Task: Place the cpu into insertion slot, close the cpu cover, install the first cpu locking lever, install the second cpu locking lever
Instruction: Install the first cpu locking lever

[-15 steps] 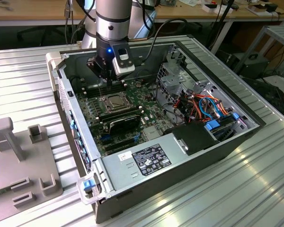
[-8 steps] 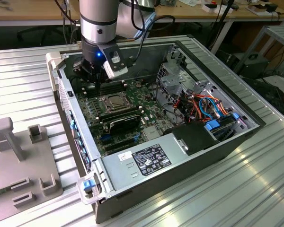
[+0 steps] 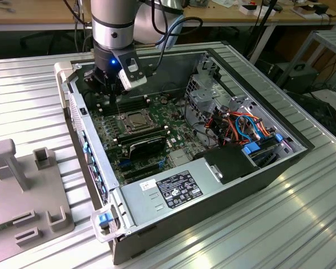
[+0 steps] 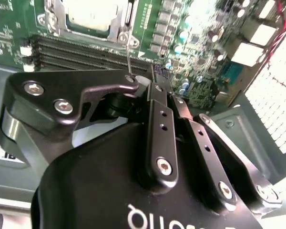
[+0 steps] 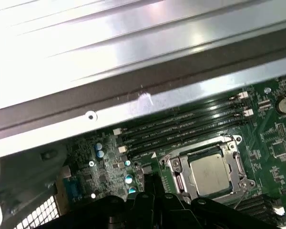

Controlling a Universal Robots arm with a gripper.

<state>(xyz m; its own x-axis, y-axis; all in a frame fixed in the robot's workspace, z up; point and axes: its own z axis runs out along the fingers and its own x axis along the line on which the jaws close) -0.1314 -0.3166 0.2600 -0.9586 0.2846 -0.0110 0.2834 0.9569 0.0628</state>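
Gripper [image 4: 152, 90] body looms closest in the second wrist view, fingers narrowed together on nothing, near a thin upright lever [image 4: 128, 52] that rises just beyond its tips. Cpu [image 5: 209, 173] already sits in the slot [image 5: 174, 164] right ahead of the tool, cover [image 5: 234, 160] down over it. Judging by the raised wire, the levers look not fully latched, though I can't tell which one this is.

Arm [image 3: 113, 19]: silver-grey cylinder, black band, blue light. Gripper [image 4: 155, 90]: matte black linkage plates, silver screws, white lettering.
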